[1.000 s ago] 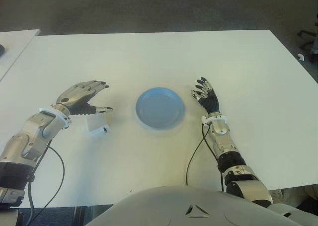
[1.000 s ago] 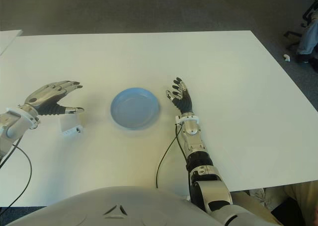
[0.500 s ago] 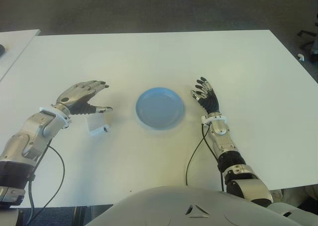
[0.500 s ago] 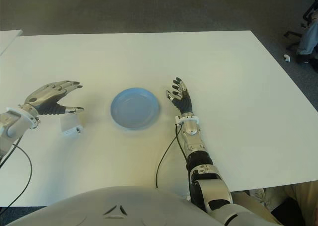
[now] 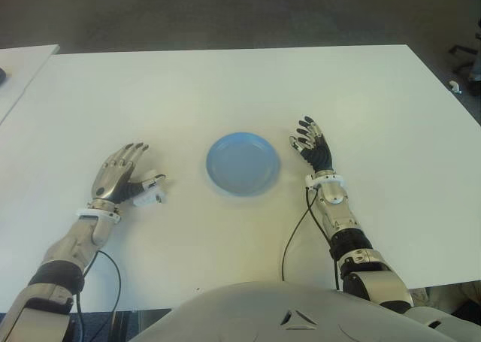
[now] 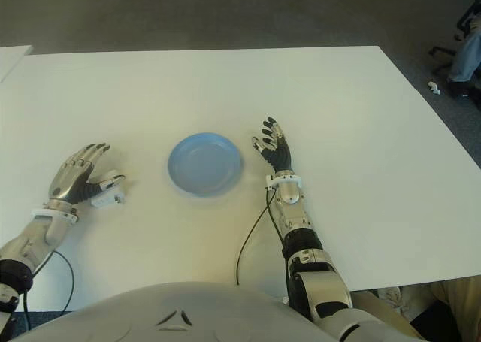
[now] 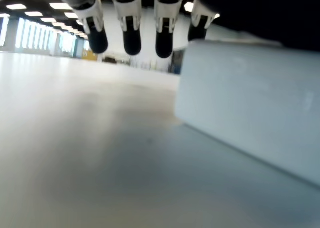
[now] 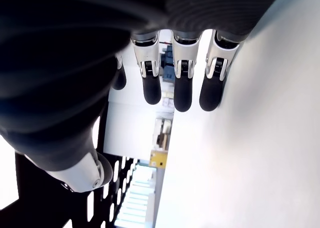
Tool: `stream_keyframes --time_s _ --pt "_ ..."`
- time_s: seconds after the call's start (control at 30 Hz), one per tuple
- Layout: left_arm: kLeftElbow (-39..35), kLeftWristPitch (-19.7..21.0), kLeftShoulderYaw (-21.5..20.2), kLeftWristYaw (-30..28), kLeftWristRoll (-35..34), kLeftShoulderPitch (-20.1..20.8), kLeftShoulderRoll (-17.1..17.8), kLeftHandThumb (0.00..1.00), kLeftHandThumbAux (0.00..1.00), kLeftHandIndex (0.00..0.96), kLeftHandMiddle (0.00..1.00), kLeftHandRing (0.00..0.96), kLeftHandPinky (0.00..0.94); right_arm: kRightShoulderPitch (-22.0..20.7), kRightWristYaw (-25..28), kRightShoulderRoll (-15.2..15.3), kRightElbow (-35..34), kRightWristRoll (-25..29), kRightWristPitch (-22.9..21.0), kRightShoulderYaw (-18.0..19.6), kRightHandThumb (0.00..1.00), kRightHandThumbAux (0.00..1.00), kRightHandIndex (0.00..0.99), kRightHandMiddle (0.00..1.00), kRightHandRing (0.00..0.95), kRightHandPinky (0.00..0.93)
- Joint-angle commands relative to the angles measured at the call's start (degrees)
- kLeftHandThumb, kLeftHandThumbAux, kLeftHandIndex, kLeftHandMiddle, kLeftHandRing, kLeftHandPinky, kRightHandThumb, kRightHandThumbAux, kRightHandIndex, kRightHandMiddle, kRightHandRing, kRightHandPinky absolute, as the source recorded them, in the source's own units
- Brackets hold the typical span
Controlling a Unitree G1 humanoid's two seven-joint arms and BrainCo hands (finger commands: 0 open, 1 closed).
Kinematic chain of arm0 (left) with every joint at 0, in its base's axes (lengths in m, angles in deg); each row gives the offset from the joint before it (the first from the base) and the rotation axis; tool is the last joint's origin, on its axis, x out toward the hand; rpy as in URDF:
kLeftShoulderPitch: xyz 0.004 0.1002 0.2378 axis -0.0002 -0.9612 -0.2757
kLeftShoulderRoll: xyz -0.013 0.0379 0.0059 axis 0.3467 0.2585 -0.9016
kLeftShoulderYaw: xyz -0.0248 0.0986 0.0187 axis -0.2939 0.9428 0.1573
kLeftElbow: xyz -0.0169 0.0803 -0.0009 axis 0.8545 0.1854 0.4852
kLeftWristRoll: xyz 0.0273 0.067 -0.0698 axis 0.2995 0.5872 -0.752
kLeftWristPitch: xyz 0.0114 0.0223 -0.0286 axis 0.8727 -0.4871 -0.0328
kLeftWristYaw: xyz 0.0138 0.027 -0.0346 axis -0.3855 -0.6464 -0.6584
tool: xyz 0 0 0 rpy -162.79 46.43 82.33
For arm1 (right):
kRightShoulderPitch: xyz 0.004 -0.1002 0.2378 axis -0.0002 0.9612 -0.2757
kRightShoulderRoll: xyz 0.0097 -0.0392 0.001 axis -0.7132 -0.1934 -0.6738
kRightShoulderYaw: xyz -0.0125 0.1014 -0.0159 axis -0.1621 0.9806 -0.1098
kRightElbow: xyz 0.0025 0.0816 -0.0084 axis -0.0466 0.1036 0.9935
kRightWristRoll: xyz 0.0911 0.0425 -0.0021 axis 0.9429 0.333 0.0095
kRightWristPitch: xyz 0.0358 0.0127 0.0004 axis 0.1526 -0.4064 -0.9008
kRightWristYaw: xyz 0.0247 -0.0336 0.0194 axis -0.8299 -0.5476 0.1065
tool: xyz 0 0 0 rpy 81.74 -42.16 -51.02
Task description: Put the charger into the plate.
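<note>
A white table [image 5: 225, 86] carries everything. The blue plate [image 5: 242, 163] sits between the two hands and holds nothing. The left hand [image 5: 118, 180] lies low with fingers [image 7: 132, 35] stretched flat, gripping nothing; the right hand [image 5: 312, 147] shows just right of the plate, fingers [image 8: 182, 90] loosely extended. The white charger [image 5: 145, 195] sits under the left thumb, beside the palm, well short of the plate.

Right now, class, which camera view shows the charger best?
The left wrist view: the charger fills its right part from close by, lying on the table by the left hand's thumb and palm. Both eye views show it small, partly hidden by that hand. The right wrist view misses it.
</note>
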Motion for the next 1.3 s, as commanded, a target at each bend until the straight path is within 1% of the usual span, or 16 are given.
stream_keyframes --time_s 0.03,0.23,0.47,0.77,1.1,1.17,1.3 --pt "6.6 -1.9 4.8 4.9 3.1 2.8 -1.5 0.351 0.215 0.000 0.010 0.027 0.107 1.1 0.4 0.0 1.6 0.3 -2.5 -0.2 0.558 0.725 0.039 0.159 0.168 0.210" --pt "10.5 -3.0 8.0 8.0 3.2 5.7 -2.9 0.337 0.230 0.000 0.019 0.035 0.107 1.1 0.3 -0.2 1.3 0.4 -3.0 -0.1 0.565 0.727 0.040 0.162 0.169 0.214" --pt "14.5 -2.7 11.2 10.1 3.1 9.0 -5.5 0.310 0.243 0.000 0.018 0.038 0.118 1.3 0.4 -0.3 0.8 0.4 -3.1 -0.1 0.581 0.734 0.042 0.165 0.173 0.218" --pt "16.2 -4.5 13.8 11.2 2.3 10.2 -6.5 0.259 0.249 0.000 0.008 0.034 0.149 1.9 0.3 -0.5 -0.1 0.2 -3.3 -0.4 0.574 0.733 0.041 0.162 0.173 0.216" --pt "14.4 -4.7 15.0 9.9 1.7 10.3 -6.1 0.228 0.241 0.000 0.000 0.035 0.149 2.4 0.3 -0.8 -1.5 0.4 -4.4 -0.3 0.576 0.728 0.041 0.163 0.172 0.214" --pt "13.6 -4.4 15.2 9.0 1.6 10.7 -5.5 0.223 0.241 0.000 0.000 0.034 0.146 2.4 0.2 -0.9 -1.6 0.4 -4.6 -0.3 0.572 0.726 0.040 0.163 0.173 0.215" --pt "10.3 -2.9 15.2 4.7 1.8 13.2 -3.9 0.222 0.247 0.008 0.005 0.041 0.152 2.3 0.2 -0.9 -1.6 0.2 -4.8 -0.4 0.563 0.727 0.039 0.164 0.175 0.220"
